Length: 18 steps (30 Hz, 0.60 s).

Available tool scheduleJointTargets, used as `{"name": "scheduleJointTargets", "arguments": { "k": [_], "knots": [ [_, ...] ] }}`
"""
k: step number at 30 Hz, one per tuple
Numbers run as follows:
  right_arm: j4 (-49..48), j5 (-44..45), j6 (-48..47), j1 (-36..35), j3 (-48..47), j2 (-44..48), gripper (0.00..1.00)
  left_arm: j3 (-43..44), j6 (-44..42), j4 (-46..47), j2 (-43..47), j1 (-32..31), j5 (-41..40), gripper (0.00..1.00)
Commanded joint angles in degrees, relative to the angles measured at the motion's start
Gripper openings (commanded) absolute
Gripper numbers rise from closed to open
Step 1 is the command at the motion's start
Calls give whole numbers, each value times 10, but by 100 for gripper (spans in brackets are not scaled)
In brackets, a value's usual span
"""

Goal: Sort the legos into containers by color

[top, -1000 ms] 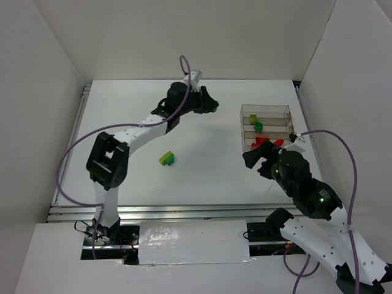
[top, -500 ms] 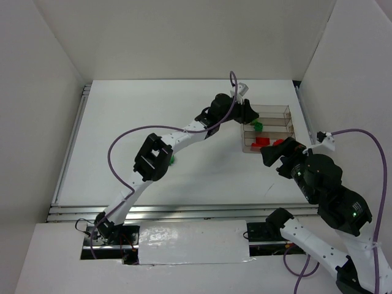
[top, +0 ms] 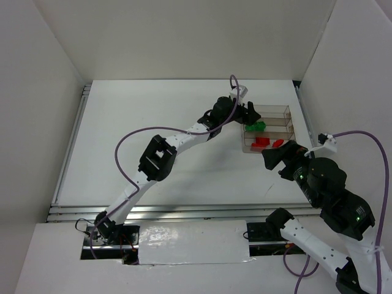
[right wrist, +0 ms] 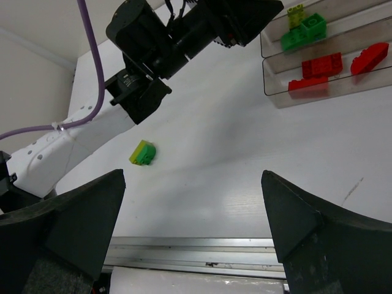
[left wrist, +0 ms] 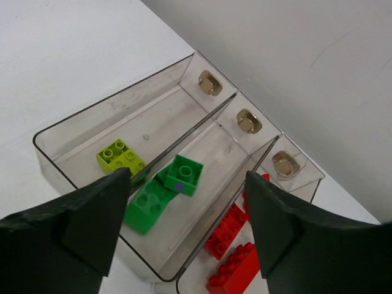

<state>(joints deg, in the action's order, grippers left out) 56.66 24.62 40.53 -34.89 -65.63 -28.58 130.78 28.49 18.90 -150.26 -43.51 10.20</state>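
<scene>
The clear divided tray, the containers (left wrist: pixel 54 127), fills the left wrist view. Its first compartment holds a yellow-green lego (left wrist: pixel 120 155). Two dark green legos (left wrist: pixel 147 204) (left wrist: pixel 184 174) lie in the second, and red legos (left wrist: pixel 229 228) lie beyond. My left gripper (left wrist: pixel 187 184) hangs open over the green pair, holding nothing. From above, the left gripper (top: pixel 251 113) is at the tray's (top: pixel 288 110) left end. My right gripper (top: pixel 271 160) is open and empty just in front of the tray. A joined green and yellow-green lego pair (right wrist: pixel 143 152) lies on the table.
The left arm (top: pixel 160 158) stretches diagonally across the table middle, its forearm (right wrist: pixel 184 37) close to the tray's (right wrist: pixel 272 92) left side. White walls enclose the table on three sides. A metal rail (right wrist: pixel 196 257) runs along the near edge.
My left arm swung right from the table's far middle to the tray, then its jaws opened; a second dark green lego now lies in the tray. The right gripper drew back slightly.
</scene>
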Motion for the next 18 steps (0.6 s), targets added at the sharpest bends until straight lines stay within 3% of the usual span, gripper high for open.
{"name": "scheduleJointTargets", "arguments": {
  "k": [1,4,5,6,9,14,18],
  "knots": [
    [-5,0,-12,0,4,-3,100,37,-5,41,-21,-3,2,89],
    [-9,-1,-13,1,9,-6,100,13,-2,52,9,-3,5,91],
    [-12,-3,-13,1,11,-7,100,-24,-5,61,28,-4,3,100],
    [-15,-7,-15,1,13,-10,100,-52,-8,66,50,-4,-3,100],
    [-28,-28,-19,1,23,-22,100,-176,-37,31,216,-4,-84,99],
    [-80,-75,-29,2,63,-24,99,-349,-48,-218,409,-2,-332,99],
    [-114,-121,-30,2,93,-68,99,-500,29,-341,563,12,-438,100]
  ]
}}
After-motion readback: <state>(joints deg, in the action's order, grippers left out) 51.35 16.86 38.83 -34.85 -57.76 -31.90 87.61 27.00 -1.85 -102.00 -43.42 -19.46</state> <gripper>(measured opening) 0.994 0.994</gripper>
